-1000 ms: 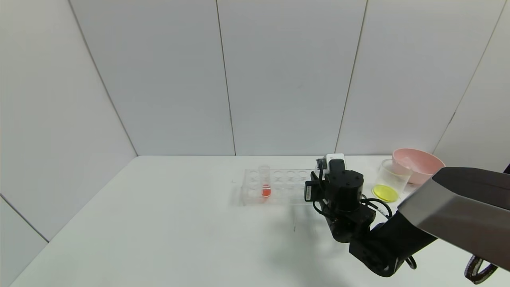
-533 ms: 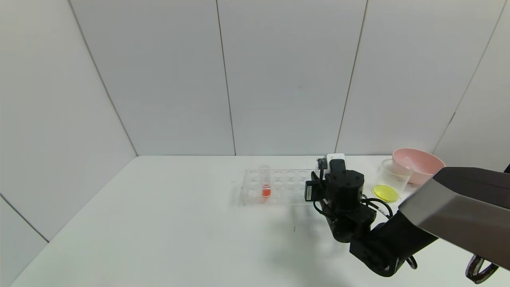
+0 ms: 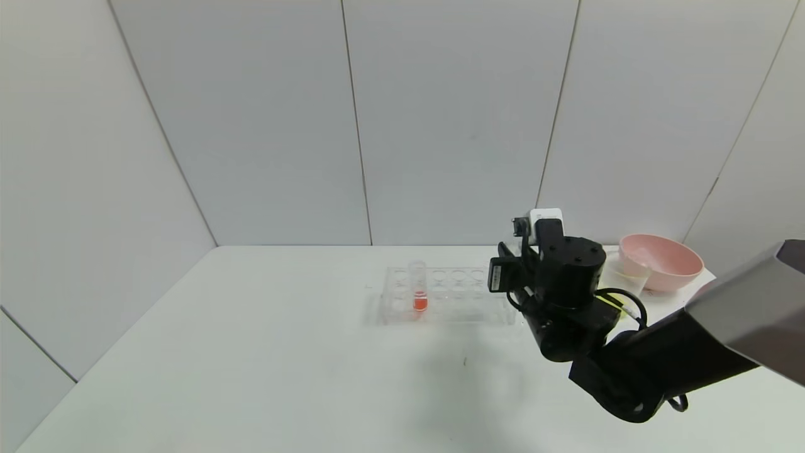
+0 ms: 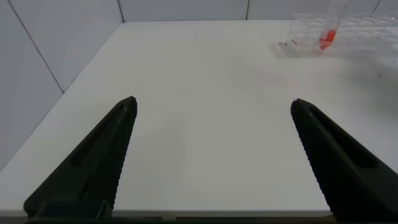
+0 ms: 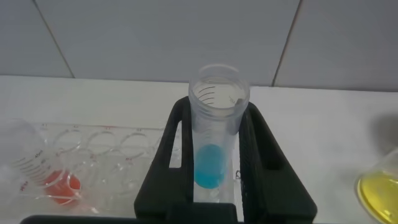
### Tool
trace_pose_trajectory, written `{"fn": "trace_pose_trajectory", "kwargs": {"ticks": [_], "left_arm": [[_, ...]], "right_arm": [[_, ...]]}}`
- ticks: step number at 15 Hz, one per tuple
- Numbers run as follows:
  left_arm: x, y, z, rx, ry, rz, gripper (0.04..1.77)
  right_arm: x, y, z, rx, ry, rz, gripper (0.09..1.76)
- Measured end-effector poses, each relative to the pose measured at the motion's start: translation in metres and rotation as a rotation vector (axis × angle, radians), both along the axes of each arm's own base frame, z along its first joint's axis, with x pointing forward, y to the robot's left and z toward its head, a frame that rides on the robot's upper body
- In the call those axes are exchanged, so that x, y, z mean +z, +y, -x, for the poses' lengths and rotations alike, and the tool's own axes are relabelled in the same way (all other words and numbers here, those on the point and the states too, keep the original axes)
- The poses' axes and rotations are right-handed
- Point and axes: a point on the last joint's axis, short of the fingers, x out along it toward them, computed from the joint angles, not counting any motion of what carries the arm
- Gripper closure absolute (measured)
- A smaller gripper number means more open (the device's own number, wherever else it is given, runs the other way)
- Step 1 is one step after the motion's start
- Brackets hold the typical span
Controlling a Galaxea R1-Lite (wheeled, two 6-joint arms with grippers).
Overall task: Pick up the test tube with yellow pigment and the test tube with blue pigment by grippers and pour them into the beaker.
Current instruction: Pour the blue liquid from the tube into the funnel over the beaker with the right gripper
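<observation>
My right gripper is shut on the test tube with blue pigment and holds it upright above the end of the clear rack. A little cyan liquid sits low in the tube. In the head view that arm's black wrist hides the tube and its fingers. The beaker, with yellow liquid in its bottom, stands beside the gripper; in the head view only a part of the beaker shows behind the wrist. The test tube with yellow pigment is out of view. My left gripper hangs open over bare table, far from the rack.
A tube with red-orange liquid stands in the rack near its left end. A pink bowl sits at the table's back right corner, behind the beaker. The white table stretches to the left and front.
My right arm has risen, lifting the blue tube up out of the rack. It now covers part of the beaker in the head view.
</observation>
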Motion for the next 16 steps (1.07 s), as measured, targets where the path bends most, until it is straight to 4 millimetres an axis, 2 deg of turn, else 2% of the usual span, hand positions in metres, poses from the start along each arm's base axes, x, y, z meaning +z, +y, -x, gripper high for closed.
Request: {"fn": "trace_pose_trajectory", "kwargs": {"ticks": [3, 11, 14, 16], "left_arm": [[0.0, 0.0, 0.0, 0.0, 0.0, 0.0, 0.05], [0.0, 0.0, 0.0, 0.0, 0.0, 0.0, 0.05], [0.0, 0.0, 0.0, 0.0, 0.0, 0.0, 0.05], [0.0, 0.0, 0.0, 0.0, 0.0, 0.0, 0.05]], "right_arm": [[0.014, -0.002, 0.0, -0.004, -0.034, -0.012, 1.37], [0.023, -0.006, 0.003, -0.008, -0.046, -0.009, 1.37], [0.03, -0.021, 0.008, 0.006, -0.017, 0.011, 1.37], [0.036, -0.039, 0.015, 0.09, 0.008, 0.021, 1.37]]}}
